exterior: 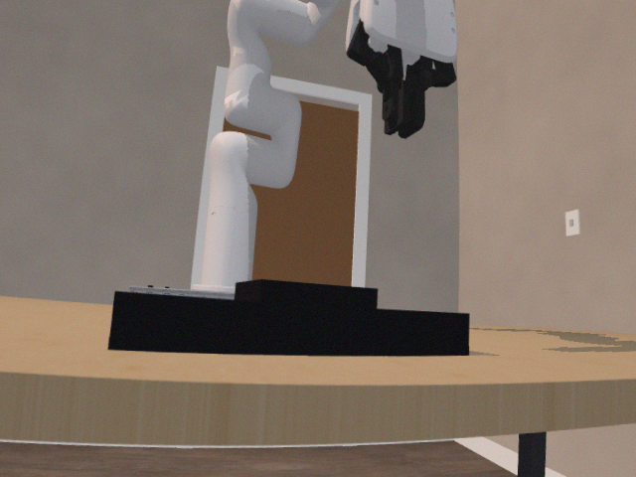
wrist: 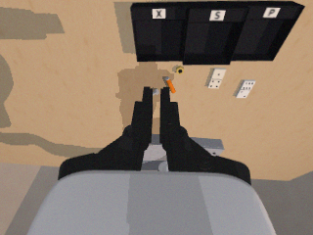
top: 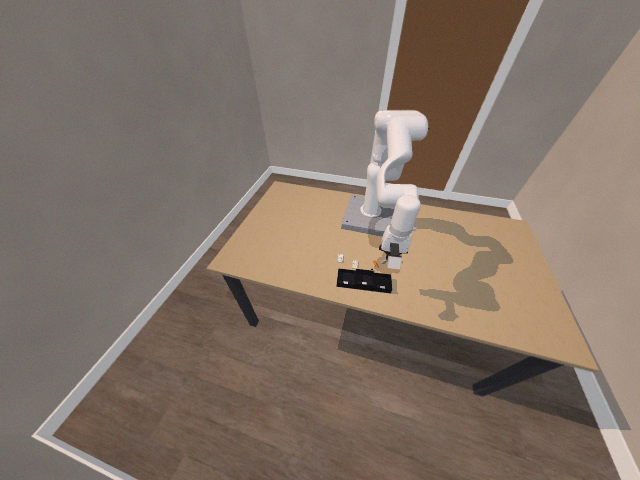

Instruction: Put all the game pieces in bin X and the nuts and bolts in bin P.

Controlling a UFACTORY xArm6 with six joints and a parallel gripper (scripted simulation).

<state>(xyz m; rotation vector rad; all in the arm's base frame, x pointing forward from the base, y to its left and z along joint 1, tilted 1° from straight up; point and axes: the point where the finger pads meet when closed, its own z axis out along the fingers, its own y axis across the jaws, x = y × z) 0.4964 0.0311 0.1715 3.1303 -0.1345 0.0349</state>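
My gripper is nearly closed and empty, raised above the table behind the bins. Bin X and bin P are the ends of a black row; no contents can be made out inside them. Two white dominoes lie on the table behind the bins: one domino nearer the row, the other domino farther along. A small brass-coloured ring, perhaps a nut, lies close behind the bins. A small grey piece shows beyond my fingertips, too small to identify.
Bin S, taller, stands between bins X and P. A small orange thing with a grey end lies on the table near the ring. The grey base plate of the arm is behind. The table's front edge is a short way beyond the bins.
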